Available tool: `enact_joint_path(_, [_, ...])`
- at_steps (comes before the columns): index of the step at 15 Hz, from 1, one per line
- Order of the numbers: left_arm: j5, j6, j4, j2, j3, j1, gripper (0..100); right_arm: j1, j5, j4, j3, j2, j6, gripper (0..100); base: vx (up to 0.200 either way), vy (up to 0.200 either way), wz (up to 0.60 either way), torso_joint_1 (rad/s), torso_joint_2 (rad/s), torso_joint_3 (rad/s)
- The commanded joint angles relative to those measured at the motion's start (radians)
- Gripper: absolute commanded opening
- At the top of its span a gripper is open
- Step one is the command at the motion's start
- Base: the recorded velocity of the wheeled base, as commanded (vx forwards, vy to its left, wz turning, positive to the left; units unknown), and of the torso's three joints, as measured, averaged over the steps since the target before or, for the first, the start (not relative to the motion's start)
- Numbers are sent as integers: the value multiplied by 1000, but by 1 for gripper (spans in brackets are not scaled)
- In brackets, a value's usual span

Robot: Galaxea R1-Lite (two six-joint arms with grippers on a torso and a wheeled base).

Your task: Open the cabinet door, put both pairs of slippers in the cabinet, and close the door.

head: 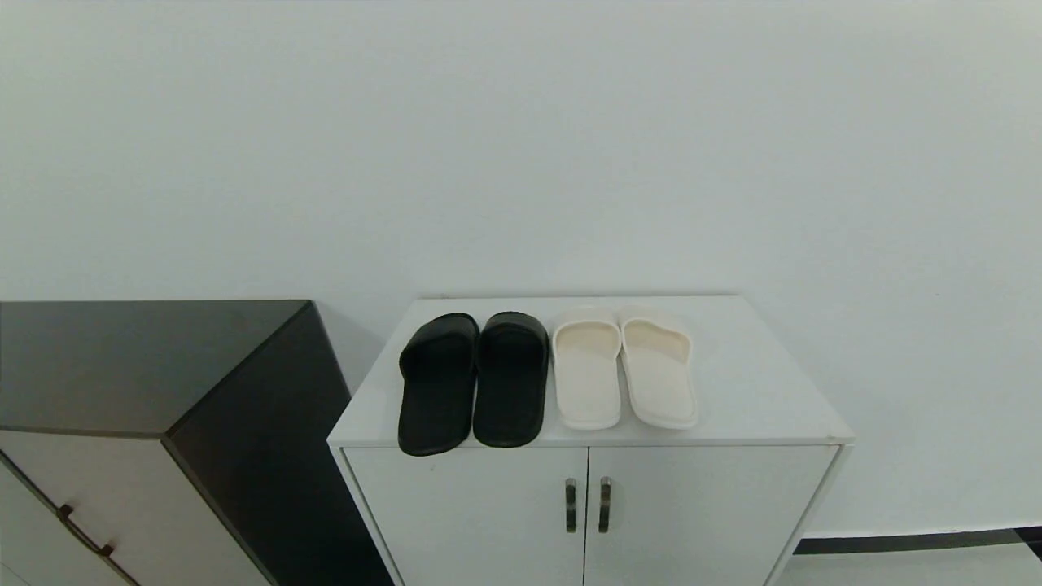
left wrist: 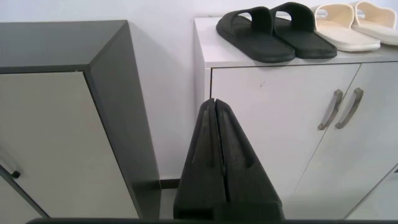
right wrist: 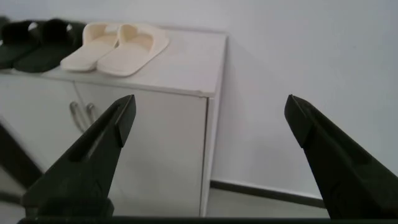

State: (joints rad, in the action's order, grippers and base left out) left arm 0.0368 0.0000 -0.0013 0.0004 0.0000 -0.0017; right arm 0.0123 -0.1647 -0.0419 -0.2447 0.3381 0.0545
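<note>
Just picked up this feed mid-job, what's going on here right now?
Nothing is in hand yet. The black slippers and the cream slippers sit side by side on top of the white cabinet, black pair on the robot's left. Both cabinet doors are shut, with their handles untouched. The left gripper is shut and empty, low in front of the cabinet. The right gripper is open and empty, off toward the cabinet's right side.
</note>
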Motion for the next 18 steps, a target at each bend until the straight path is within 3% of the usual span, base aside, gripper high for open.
enact_joint_path(1, [0,2,0,1,0,0,0,107,-38,-182,-24,383,4,100,0,0,0,0,0,0])
enact_joint_path(2, [0,2,0,1,0,0,0,172,-19,-273,-27,467,4,100,0,0,0,0,0,0])
enact_joint_path(4, [0,5,0,1,0,0,0,327,140,-366,-53,582,-10,100,0,0,0,0,0,0])
enact_joint_path(6, [0,5,0,1,0,0,0,667,488,-386,-119,694,-159,100,0,0,0,0,0,0])
enact_joint_path(7, [0,5,0,1,0,0,0,724,550,-381,-145,726,-194,100,0,0,0,0,0,0])
enact_joint_path(8, [2,12,0,1,0,0,0,755,599,-381,-180,776,-219,100,0,0,0,0,0,0])
enact_joint_path(15, [3,14,0,1,0,0,0,781,613,-378,-475,1102,-280,100,0,0,0,0,0,0])
enact_joint_path(18, [3,14,0,1,0,0,0,819,677,-378,-558,1191,-281,100,0,0,0,0,0,0])
